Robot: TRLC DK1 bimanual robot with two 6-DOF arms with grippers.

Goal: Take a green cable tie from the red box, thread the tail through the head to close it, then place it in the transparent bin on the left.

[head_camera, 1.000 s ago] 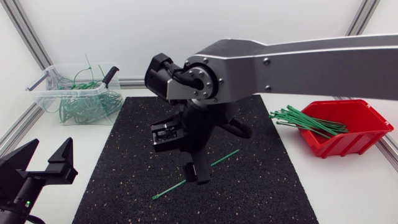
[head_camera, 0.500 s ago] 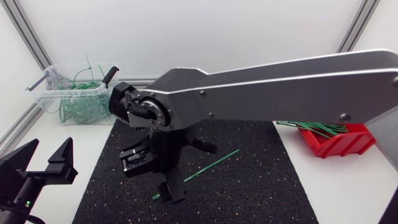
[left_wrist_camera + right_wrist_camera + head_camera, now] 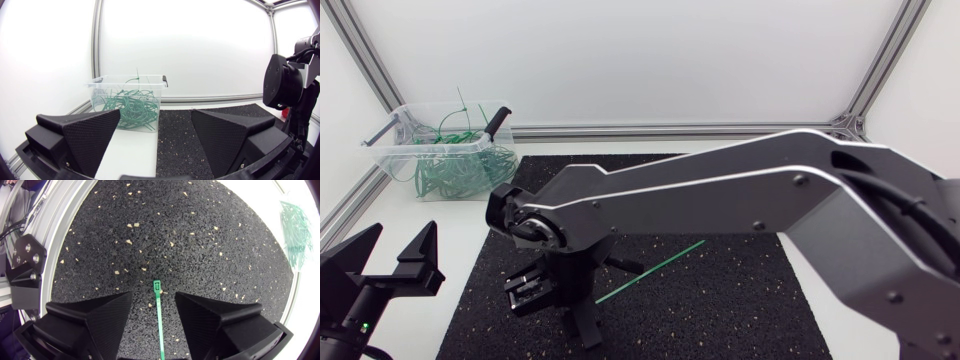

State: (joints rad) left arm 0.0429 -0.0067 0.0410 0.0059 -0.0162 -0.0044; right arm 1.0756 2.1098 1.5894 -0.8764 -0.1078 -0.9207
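A green cable tie lies flat on the black mat, and its head end is hidden under my right gripper. In the right wrist view the green cable tie runs between the fingers of my right gripper. Its head lies just ahead of them, and the fingers stand apart, open, touching neither side of it. My left gripper sits open and empty at the table's front left corner. The transparent bin with looped green ties stands at the back left. My right arm hides the red box.
My right arm spans the mat from the right edge to its left half. In the left wrist view the transparent bin stands ahead of my left gripper. A bunch of green ties shows beyond the mat's edge, in the transparent bin.
My right arm has swept left and toward me along the tie, from its middle to its head end, and now covers the red box. The tie and my left arm have not moved.
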